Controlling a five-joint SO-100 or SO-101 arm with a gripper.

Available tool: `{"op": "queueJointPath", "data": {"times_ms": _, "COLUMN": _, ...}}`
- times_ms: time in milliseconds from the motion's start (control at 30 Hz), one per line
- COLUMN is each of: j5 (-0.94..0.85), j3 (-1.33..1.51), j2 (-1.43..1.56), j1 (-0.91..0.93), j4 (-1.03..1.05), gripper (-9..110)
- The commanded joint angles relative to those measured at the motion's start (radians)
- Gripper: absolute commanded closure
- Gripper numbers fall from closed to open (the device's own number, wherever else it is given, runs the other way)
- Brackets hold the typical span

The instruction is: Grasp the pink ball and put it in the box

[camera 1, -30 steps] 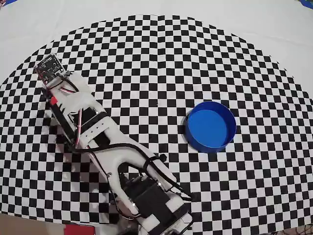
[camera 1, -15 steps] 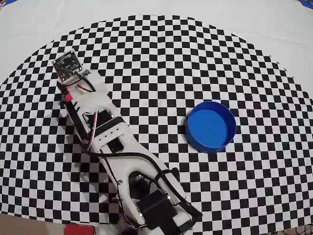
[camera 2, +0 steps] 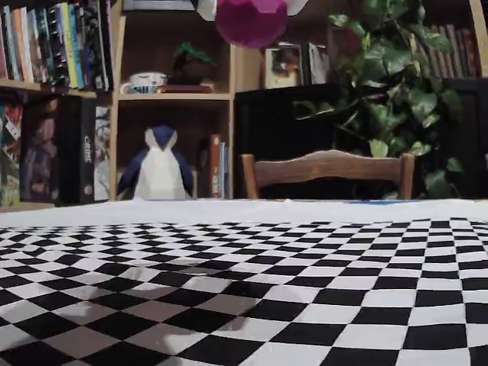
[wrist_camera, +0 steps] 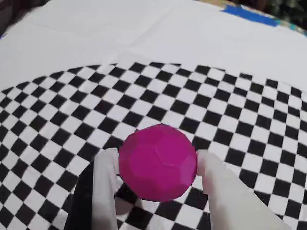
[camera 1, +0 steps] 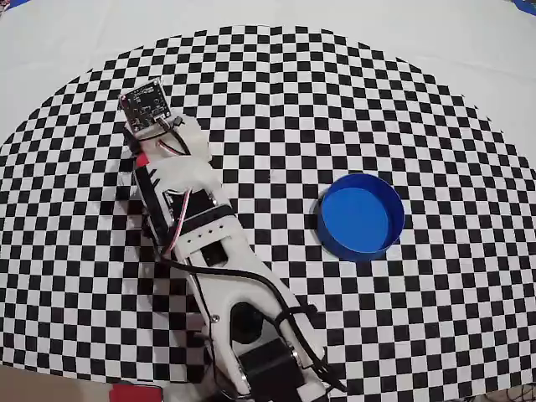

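The pink ball (wrist_camera: pixel 157 162), a faceted magenta sphere, sits between my two white fingers (wrist_camera: pixel 106 187) in the wrist view, lifted above the checkered cloth. My gripper (wrist_camera: pixel 157 158) is shut on it. In the fixed view the pink ball (camera 2: pixel 251 20) hangs at the top edge, high over the table. From overhead the arm and its wrist board (camera 1: pixel 146 106) hide the ball; the wrist is at upper left. The box (camera 1: pixel 361 216), a round blue tub, stands empty at right, well apart from the gripper.
The white arm (camera 1: pixel 209 251) runs from the bottom edge up to the left over the checkered cloth (camera 1: pixel 276 109). A plain white table lies beyond the cloth. In the fixed view a chair back (camera 2: pixel 328 171), shelves and a plant stand behind the table.
In the overhead view the arm has swung to the right, toward the blue box, carrying the wrist from the far left toward the upper middle-left. The box has not moved.
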Motion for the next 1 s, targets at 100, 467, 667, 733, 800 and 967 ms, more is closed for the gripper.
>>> {"op": "queueJointPath", "data": {"times_ms": 100, "j5": 0.002, "j3": 0.014, "j2": 0.072, "j1": 0.055, "j4": 0.002, "gripper": 101}}
{"op": "queueJointPath", "data": {"times_ms": 467, "j5": -0.003, "j3": 0.094, "j2": 0.179, "j1": 0.156, "j4": 0.002, "gripper": 101}}
{"op": "queueJointPath", "data": {"times_ms": 667, "j5": -0.003, "j3": 0.118, "j2": 0.201, "j1": 0.213, "j4": 0.003, "gripper": 101}}
{"op": "queueJointPath", "data": {"times_ms": 733, "j5": 0.002, "j3": 0.118, "j2": 0.201, "j1": 0.23, "j4": 0.003, "gripper": 101}}
{"op": "queueJointPath", "data": {"times_ms": 800, "j5": 0.003, "j3": 0.117, "j2": 0.202, "j1": 0.25, "j4": 0.003, "gripper": 101}}
{"op": "queueJointPath", "data": {"times_ms": 967, "j5": 0.003, "j3": 0.132, "j2": 0.221, "j1": 0.301, "j4": 0.003, "gripper": 101}}
